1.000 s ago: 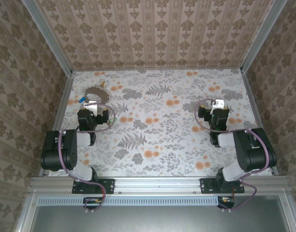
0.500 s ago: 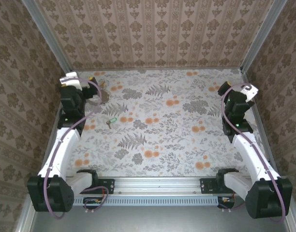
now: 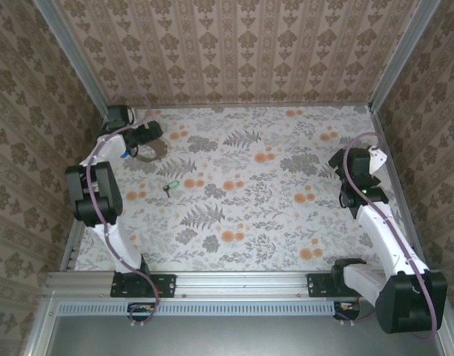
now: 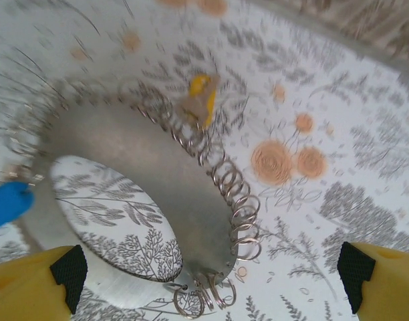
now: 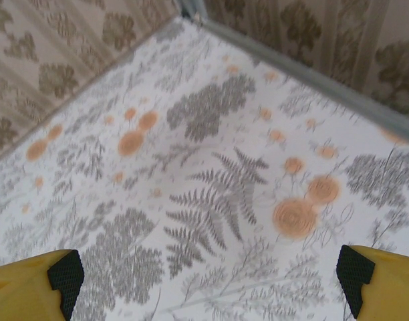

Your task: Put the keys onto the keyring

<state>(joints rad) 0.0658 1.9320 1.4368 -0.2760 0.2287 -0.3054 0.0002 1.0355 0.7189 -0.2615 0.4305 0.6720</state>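
Observation:
The keyring (image 4: 158,174) is a flat grey metal loop with several wire rings along its outer edge, lying at the table's far left (image 3: 154,151). My left gripper (image 4: 211,284) hovers just above its near end, open, yellow fingers (image 4: 31,284) spread to either side and holding nothing. From above, the left gripper (image 3: 144,133) is over the loop. A blue-headed key (image 4: 7,202) lies at the loop's left side (image 3: 125,153). A yellow-headed key (image 4: 201,97) lies beyond the loop. A green-headed key (image 3: 170,186) lies apart, nearer the middle. My right gripper (image 5: 210,281) is open over bare table.
The floral table (image 3: 249,208) is boxed in by patterned walls with metal corner posts (image 3: 79,67). The left arm stretches along the left wall into the far corner. The right arm (image 3: 360,185) stands near the right wall, and the right wrist view looks towards a table corner (image 5: 191,13).
Both arms rose a little and turned. The left arm then moved further into the far left corner over the keyring. The right arm shifted slightly by the right wall.

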